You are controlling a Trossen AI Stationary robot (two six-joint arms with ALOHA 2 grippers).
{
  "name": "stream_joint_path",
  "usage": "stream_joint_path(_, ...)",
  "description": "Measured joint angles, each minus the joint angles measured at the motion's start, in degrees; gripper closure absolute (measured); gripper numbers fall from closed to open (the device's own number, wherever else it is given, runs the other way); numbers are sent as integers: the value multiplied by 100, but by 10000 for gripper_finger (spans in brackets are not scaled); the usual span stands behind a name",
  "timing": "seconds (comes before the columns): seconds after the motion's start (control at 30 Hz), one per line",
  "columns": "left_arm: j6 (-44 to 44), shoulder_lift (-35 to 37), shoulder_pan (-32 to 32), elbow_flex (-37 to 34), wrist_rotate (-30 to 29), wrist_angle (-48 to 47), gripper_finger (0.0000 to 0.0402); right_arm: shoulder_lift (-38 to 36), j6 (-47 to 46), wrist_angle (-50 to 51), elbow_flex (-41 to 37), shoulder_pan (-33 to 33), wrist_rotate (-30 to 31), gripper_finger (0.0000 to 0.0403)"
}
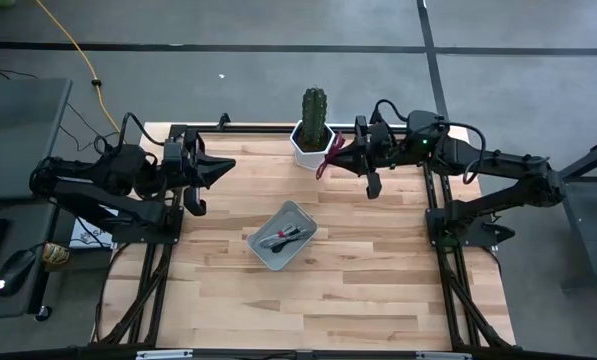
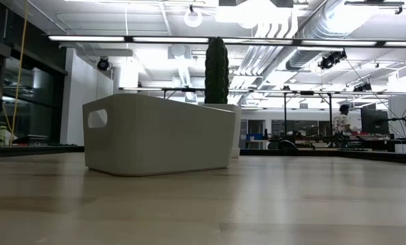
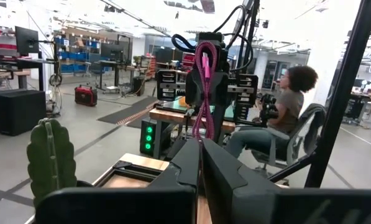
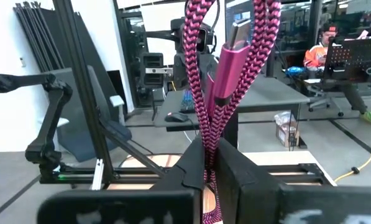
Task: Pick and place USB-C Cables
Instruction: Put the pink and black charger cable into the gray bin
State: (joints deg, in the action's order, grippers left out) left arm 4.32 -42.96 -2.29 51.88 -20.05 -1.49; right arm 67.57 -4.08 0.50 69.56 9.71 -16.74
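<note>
A dark red braided USB-C cable bundle is held in the air by my right gripper, close beside the white cactus pot near the table's far edge. It shows large in the right wrist view and farther off in the left wrist view. A grey bin sits mid-table with several cable bundles lying in it: black, grey and one with red. My left gripper is shut, touches nothing and hovers over the table's far left, pointing right. The low view shows the bin but no gripper. My right gripper pinches the dark red bundle between its two fingers, on several strands near one end of the loop. The fingers come level from the table's right. The bundle is lifted clear; its pink plug and loops reach past the fingertips.
The cactus in its pot stands at the table's far middle, just left of the held cable. Bare wood lies around the bin. A black frame rail borders the table. A yellow cord runs on the floor beyond; people sit in the room behind.
</note>
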Motion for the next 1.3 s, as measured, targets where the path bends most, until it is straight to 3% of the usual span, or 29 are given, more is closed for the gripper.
stream_joint_path(0.33, 0, 0, -1, 0, -2, 6, 401, 297, -140, -189, 0, -304, -25, 399)
stream_joint_path(0.5, 0, 0, -1, 0, -3, 10, 401, 1108, -785, -350, 1, -512, -48, 399)
stream_joint_path(0.6, 0, 0, -1, 0, -4, 10, 401, 1821, -1188, -331, 299, -631, -428, 399)
stream_joint_path(0.7, 0, 0, -1, 0, -4, 10, 401, 2557, -1058, 463, 1020, -779, -758, 400)
stream_joint_path(0.83, 0, 0, -1, 0, -7, 9, 401, 3513, -126, 2327, 2060, -923, -615, 401)
stream_joint_path(0.93, 0, 0, -1, 0, -7, 8, 401, 4156, 288, 3191, 2535, -966, -596, 401)
stream_joint_path(1.13, 0, 0, -1, 0, -7, 10, 401, 5026, 592, 3690, 2712, -994, -554, 402)
stream_joint_path(1.3, 0, 0, -1, 0, -7, 8, 401, 5279, 907, 3793, 2712, -1051, -224, 402)
